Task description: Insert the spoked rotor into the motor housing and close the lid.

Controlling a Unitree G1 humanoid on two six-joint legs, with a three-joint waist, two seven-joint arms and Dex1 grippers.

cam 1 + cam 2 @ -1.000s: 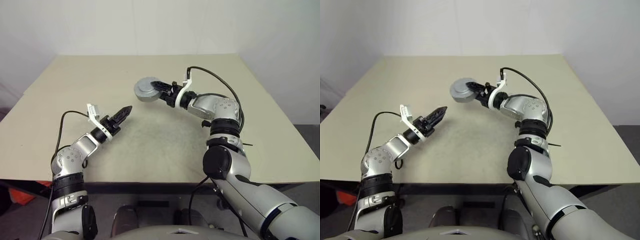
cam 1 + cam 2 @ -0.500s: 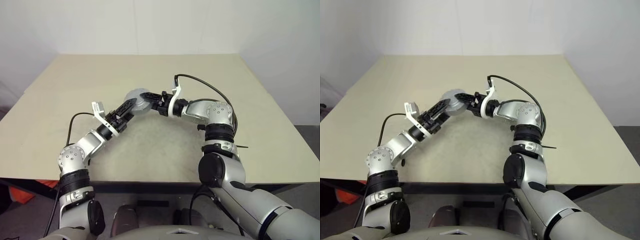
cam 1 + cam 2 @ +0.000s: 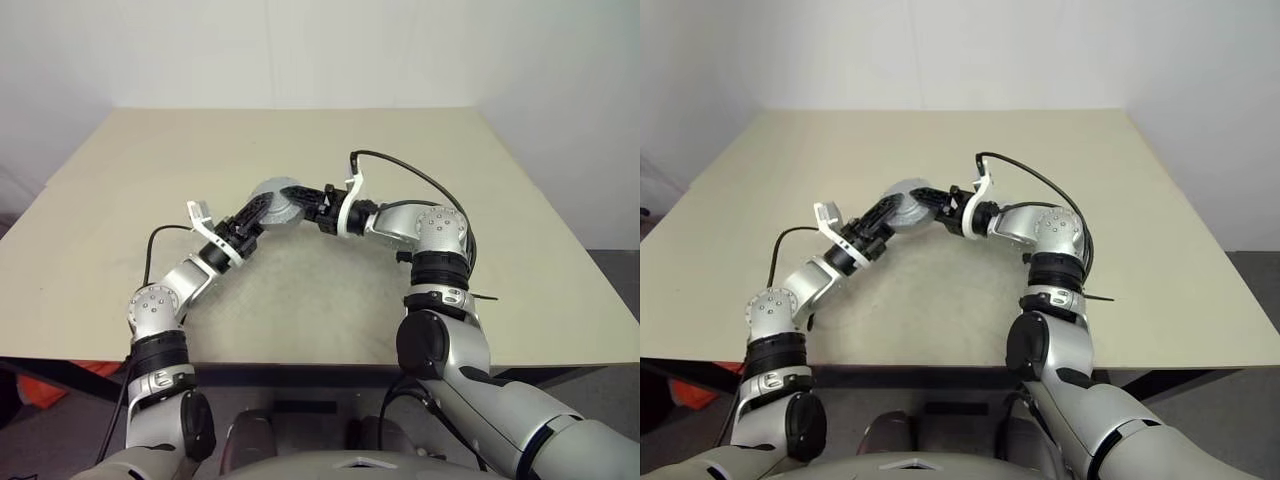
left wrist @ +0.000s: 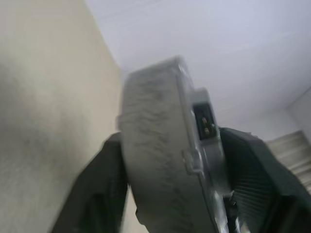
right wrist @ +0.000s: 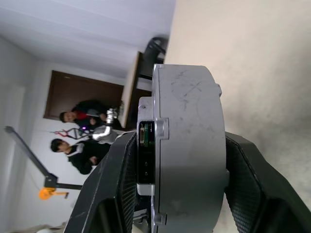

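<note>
Both hands on the motor housing, held up over the counter.

Motor housing [image 3: 277, 203], thick round silver-grey, sits roughly flat in the air above mid counter [image 3: 330, 290], not touching the surface. Right hand [image 3: 300, 200] comes in from the right, black fingers [image 5: 252, 184] clamped on both flat faces, rim between them. Left hand [image 3: 258, 208] reaches up from the lower left; its fingers [image 4: 252, 165] straddle the same housing, one on each side, narrow spread, touching or nearly so, can't tell if the grip is firm. Small connector block visible on housing rim in the wrist views. Two people [image 5: 80, 133] in background by a doorway, far off.
</note>
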